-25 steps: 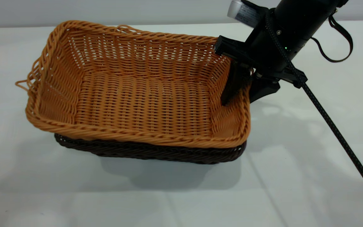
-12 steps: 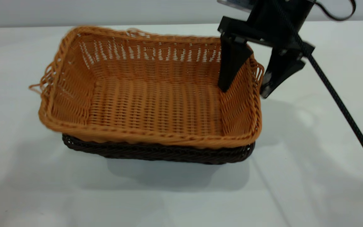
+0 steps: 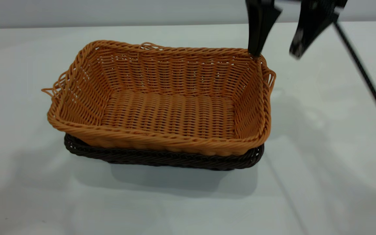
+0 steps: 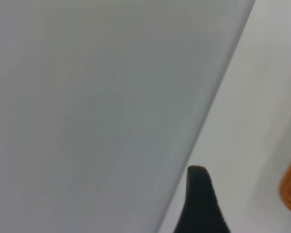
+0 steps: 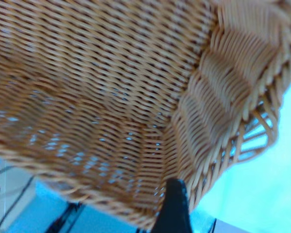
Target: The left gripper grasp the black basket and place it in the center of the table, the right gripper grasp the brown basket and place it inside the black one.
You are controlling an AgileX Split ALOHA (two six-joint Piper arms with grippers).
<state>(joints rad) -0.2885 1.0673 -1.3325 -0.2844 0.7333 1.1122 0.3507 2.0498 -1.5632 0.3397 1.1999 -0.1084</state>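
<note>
Exterior view shows the brown basket (image 3: 162,104) nested in the black basket (image 3: 162,160) mid-desk (image 3: 44,202), just below the right gripper (image 3: 276,54)'s released fingers (image 3: 258,29); task seemingly done.

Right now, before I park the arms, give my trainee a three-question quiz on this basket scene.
1. True or false: the brown basket sits nested inside the black basket.
2. The right gripper is: A) clamped on the brown rim, B) open above the basket's far right corner, C) resting on the table.
3. Fill in: in the exterior view, only the black basket's ____ shows beneath the brown one.

Key: 1 true; 2 B; 3 rim
</note>
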